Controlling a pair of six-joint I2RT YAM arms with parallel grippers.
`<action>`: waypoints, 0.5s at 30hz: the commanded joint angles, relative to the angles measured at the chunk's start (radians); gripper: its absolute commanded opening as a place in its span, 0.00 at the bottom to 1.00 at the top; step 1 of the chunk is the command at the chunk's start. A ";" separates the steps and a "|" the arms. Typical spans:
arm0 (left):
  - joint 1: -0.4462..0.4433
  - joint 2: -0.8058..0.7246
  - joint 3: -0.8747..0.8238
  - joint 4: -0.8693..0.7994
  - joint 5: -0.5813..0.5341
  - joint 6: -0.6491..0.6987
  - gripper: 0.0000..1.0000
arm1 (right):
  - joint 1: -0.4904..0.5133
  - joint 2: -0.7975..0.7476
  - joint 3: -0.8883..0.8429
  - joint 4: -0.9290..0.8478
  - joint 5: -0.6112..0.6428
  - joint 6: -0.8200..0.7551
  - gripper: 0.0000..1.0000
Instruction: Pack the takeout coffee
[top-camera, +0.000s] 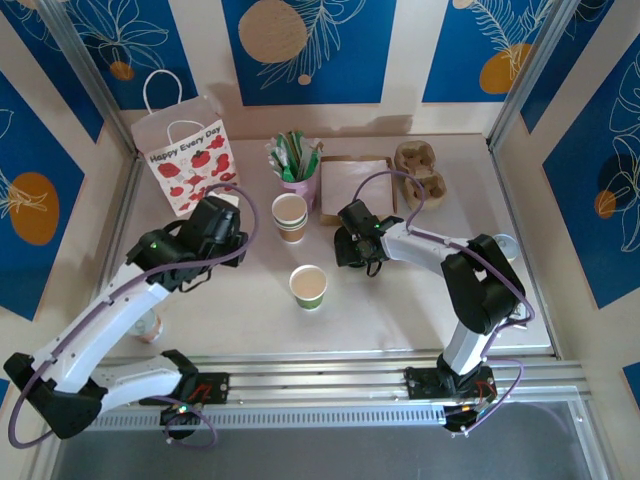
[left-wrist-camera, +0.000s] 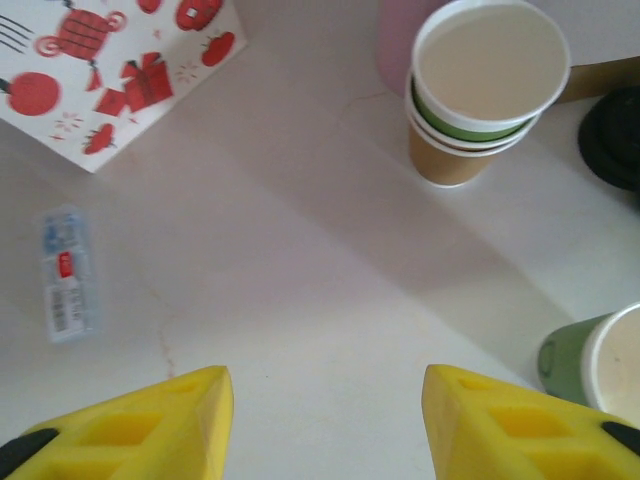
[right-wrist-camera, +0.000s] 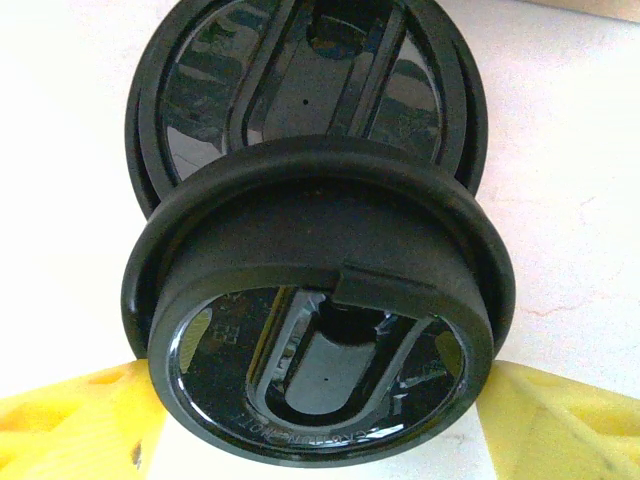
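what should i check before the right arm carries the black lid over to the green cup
1. Round black plastic lid between the right pincer's yellow fingers, touching both: not yet
2. Just one lid in the grip, none clinging from the black lid pile: cannot tell
3. Small green paper cup upright, top uncovered: ok
4. Bare table between lid and cup: ok
5. Left pincer open, empty, away from the cup: ok
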 joint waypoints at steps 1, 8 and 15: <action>0.018 -0.031 -0.012 -0.024 -0.088 0.066 0.53 | -0.007 0.013 0.004 0.014 0.006 -0.008 0.79; 0.046 -0.061 -0.064 0.006 -0.145 0.113 0.53 | -0.007 0.008 -0.001 0.014 0.009 -0.010 0.72; 0.061 -0.124 -0.146 0.085 -0.172 0.130 0.54 | -0.003 -0.024 -0.011 0.006 0.009 -0.005 0.67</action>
